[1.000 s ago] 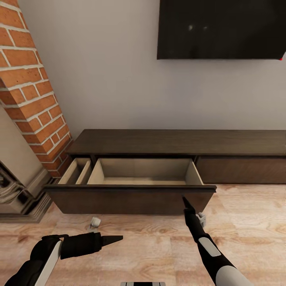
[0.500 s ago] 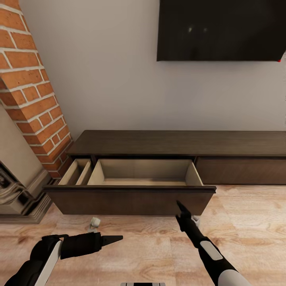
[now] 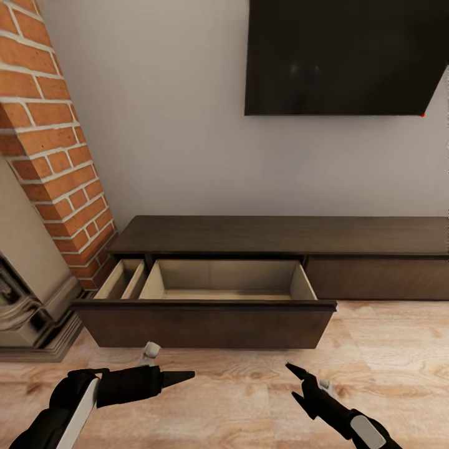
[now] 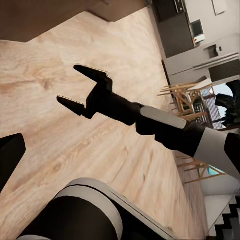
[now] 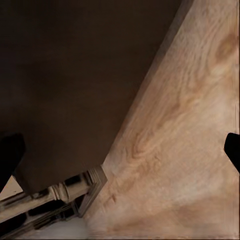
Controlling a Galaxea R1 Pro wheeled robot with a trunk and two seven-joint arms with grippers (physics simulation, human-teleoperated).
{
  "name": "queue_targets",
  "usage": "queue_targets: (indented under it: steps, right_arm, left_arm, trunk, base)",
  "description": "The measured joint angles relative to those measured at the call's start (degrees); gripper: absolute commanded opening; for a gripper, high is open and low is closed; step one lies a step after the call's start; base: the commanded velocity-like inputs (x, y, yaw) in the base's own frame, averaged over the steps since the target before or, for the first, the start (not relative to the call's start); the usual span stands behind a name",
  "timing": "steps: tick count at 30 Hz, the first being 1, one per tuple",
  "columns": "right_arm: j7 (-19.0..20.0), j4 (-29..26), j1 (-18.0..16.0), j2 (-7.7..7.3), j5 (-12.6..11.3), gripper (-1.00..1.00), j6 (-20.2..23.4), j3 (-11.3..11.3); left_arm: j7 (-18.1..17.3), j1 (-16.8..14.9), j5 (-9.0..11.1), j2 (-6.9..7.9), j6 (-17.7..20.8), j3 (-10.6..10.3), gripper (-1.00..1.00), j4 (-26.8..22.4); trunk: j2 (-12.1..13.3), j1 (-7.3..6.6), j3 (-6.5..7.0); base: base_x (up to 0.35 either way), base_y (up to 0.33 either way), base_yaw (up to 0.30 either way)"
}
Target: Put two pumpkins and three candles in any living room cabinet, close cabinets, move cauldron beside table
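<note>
Cabinet [image 3: 206,324] drawer pulled out (both jaws apart, clear of it).

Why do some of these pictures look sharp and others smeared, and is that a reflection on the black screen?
Head view: evenly lit and sharp; the wall screen shows only faint pale smudges, the open drawer a soft inner shade. Left wrist view: crisp, the right gripper open against bright flooring. Right wrist view: soft and blurry, the dark drawer front nearly featureless.
</note>
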Motion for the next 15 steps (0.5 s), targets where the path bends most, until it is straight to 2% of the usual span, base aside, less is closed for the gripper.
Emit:
queue_targets:
  steps: [4, 8, 15]
  right_arm:
    - [0.12, 0.77, 0.03, -0.24, 2.03, 1.0, 0.44, -0.05]
    - [-0.22, 3.81, 0.04, -0.2, 2.65, 1.0, 0.01, 0.02]
    - [-0.29, 5.22, 0.03, -0.25, 3.06, 1.0, -0.14, -0.05]
  left_arm:
    - [0.13, 0.0, -0.2, -0.11, -0.04, -0.61, 1.0, 0.67]
    - [0.2, 0.01, -0.21, -0.13, -0.1, -1.74, 1.0, 2.09]
    - [0.22, 0.0, -0.14, -0.09, -0.13, -1.96, 1.0, 2.42]
  trunk:
    - [0.05, -0.1, 0.89]
    - [0.11, -0.2, 1.77]
    - [0.2, -0.39, 3.33]
  base:
    - [0.0, 0.0, 0.0]
    - [0.0, 0.0, 0.0]
    - [0.0, 0.0, 0.0]
